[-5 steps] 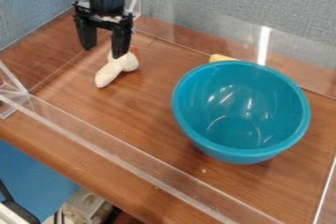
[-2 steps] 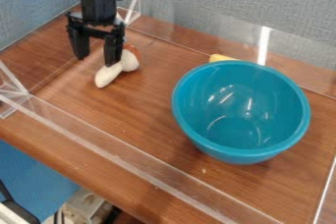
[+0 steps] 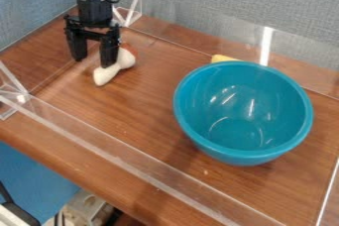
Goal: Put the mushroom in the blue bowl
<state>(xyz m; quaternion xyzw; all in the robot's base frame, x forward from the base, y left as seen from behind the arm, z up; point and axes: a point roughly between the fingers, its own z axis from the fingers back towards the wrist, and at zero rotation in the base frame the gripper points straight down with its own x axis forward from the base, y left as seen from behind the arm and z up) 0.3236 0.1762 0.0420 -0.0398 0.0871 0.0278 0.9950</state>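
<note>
Far left: clear acrylic wall [image 3: 79,141] runs along front edge of wooden table [image 3: 133,101], w/ a short side panel at left corner.

Upper left: black gripper [image 3: 95,54] hangs from above, pointing nearly straight down, fingers spread wide. Tips sit low, close to table surface, right one over middle of the mushroom [image 3: 111,67], left one off to its left; no pinch visible, can't tell if a finger touches it.

Mushroom lies on its side on table, cream-white stem toward the viewer; cap end mostly visible to the right of right gripper finger. Well apart from bowl, to its left and further back.

Center-right: blue bowl [image 3: 244,111] stands upright on table, glossy teal, nothing inside; largest item in view.

Just behind bowl's back rim: small yellow object [image 3: 225,59], partly hidden by rim. Back: blue-grey fabric wall [image 3: 252,2], upright clear panel [image 3: 267,44] in front of it.
</note>
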